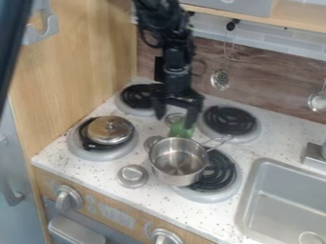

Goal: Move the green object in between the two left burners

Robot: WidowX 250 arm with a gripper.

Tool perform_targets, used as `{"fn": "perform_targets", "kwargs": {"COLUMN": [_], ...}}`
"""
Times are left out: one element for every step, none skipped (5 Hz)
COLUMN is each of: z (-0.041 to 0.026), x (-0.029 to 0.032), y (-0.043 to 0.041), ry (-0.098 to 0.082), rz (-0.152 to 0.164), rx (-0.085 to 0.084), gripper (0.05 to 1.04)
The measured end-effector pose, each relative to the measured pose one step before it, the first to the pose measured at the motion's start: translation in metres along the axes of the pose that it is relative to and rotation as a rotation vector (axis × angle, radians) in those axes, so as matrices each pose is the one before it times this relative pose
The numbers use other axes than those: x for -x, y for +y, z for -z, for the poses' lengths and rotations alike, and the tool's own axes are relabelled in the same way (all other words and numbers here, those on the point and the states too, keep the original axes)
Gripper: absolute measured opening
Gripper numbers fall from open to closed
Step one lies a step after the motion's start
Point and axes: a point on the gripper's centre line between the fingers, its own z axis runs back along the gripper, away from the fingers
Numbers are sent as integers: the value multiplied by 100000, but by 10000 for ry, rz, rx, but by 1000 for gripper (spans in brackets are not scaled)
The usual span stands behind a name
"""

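Observation:
The black gripper hangs over the middle of the stove, its fingers spread apart and pointing down. A small green object sits just below them, nearer the right finger, on the white stove top behind the metal pot; the pot's rim may hide its lower part. Of the two left burners, the back left burner has a bare black coil, and the front left burner is partly covered by a metal lid.
A steel pot with its handle to the back right overlaps the front right burner. Behind it is the back right burner. Round metal discs dot the middle. The sink lies right, a wooden wall left.

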Motion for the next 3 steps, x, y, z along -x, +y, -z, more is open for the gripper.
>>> {"fn": "perform_targets", "kwargs": {"z": [933, 827, 977], "x": [-809, -224, 37], "y": [-108, -60, 124], "ry": [-20, 270, 329], "rz": [-372, -39, 41], "rx": [78, -142, -271], "gripper": [999, 999, 999]}}
